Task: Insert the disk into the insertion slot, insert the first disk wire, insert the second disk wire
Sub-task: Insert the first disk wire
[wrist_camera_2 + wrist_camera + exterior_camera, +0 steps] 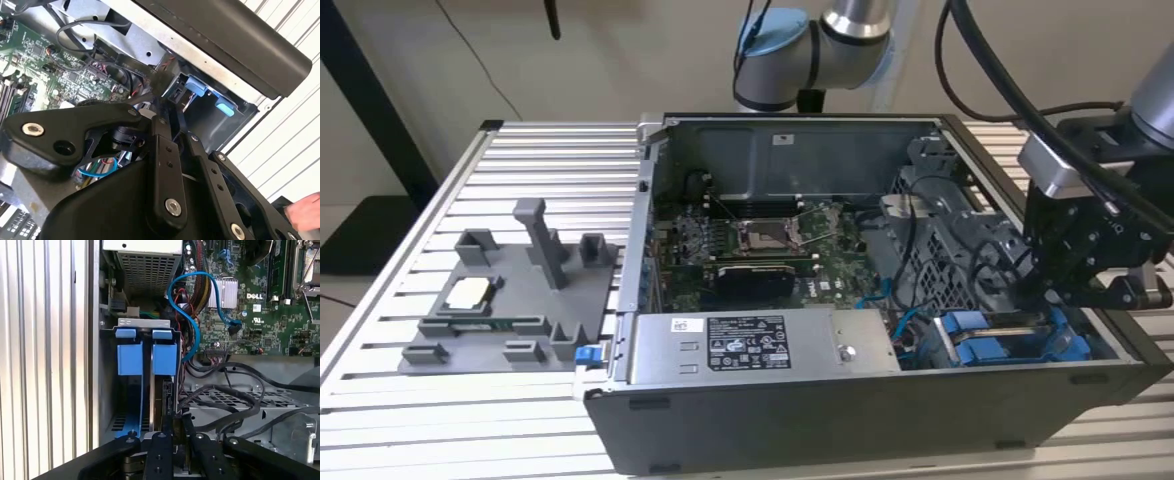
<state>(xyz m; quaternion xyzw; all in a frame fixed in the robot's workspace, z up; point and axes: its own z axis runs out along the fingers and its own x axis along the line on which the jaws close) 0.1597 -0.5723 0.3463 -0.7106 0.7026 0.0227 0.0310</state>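
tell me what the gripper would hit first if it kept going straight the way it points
Probably the disk in its blue carrier, seated in the insertion slot right ahead of the gripper; depth is unclear.

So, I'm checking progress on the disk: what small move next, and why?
Probably a short, slow descent toward the disk: it already sits in the insertion slot, the gripper hangs close above, and loose black wires lie alongside.
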